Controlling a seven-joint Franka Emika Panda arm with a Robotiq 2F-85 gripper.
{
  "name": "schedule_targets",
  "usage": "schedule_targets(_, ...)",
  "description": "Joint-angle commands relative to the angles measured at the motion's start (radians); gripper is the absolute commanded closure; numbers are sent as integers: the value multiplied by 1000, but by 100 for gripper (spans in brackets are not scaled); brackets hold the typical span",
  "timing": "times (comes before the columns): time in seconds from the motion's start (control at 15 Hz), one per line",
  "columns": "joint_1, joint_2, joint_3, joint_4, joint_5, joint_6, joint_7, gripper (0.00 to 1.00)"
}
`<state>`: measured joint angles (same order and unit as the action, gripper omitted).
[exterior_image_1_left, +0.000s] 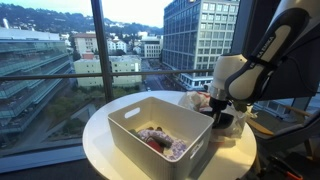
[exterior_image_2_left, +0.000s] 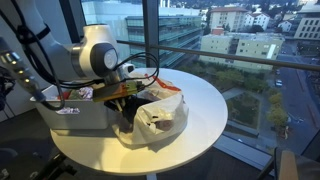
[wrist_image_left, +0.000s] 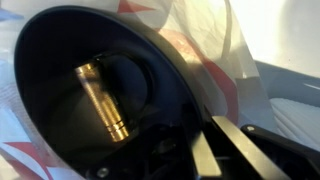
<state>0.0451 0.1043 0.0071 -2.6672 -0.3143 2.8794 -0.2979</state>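
A black round bowl (wrist_image_left: 60, 60) fills the wrist view, with a brass-coloured cylinder (wrist_image_left: 100, 100) lying inside it. My gripper (wrist_image_left: 222, 150) is shut, its two metal fingers (wrist_image_left: 205, 152) pressed close on the bowl's thin rim at the lower right. A white plastic bag with red print (wrist_image_left: 205, 40) lies right behind the bowl. In both exterior views the gripper (exterior_image_1_left: 222, 114) (exterior_image_2_left: 127, 97) is low over the table, between the bag (exterior_image_1_left: 195, 100) (exterior_image_2_left: 163, 118) and a white bin (exterior_image_1_left: 135, 137) (exterior_image_2_left: 75, 115). The dark bowl (exterior_image_1_left: 230, 123) (exterior_image_2_left: 124, 126) shows under it.
The round white table (exterior_image_1_left: 100, 130) (exterior_image_2_left: 212, 110) stands at a tall window, its edges near on all sides. Soft items in purple and red (exterior_image_1_left: 160, 141) lie in the white bin. A cable (exterior_image_2_left: 150, 72) runs from the wrist.
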Motion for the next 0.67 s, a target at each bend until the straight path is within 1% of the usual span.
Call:
schedule_targets(0.0,14,-5,-35,11,-115,31,70,63)
schedule_targets(0.07,17,-18,-42,17,-149,29,94,57)
schedule_targets(0.2,17,-46,-50,36,-206,3,126,42)
schedule_targets(0.27,14,-61,-47,45,-211,-18,135,35)
schedule_targets(0.33,7,-77,-21,47,-137,-52,95,27)
schedule_targets(0.47,6,-113,20,63,-8,-158,30,11)
schedule_targets(0.53,13,-141,33,84,39,-251,6,5)
schedule_targets(0.6,19,-162,41,107,54,-325,3,1)
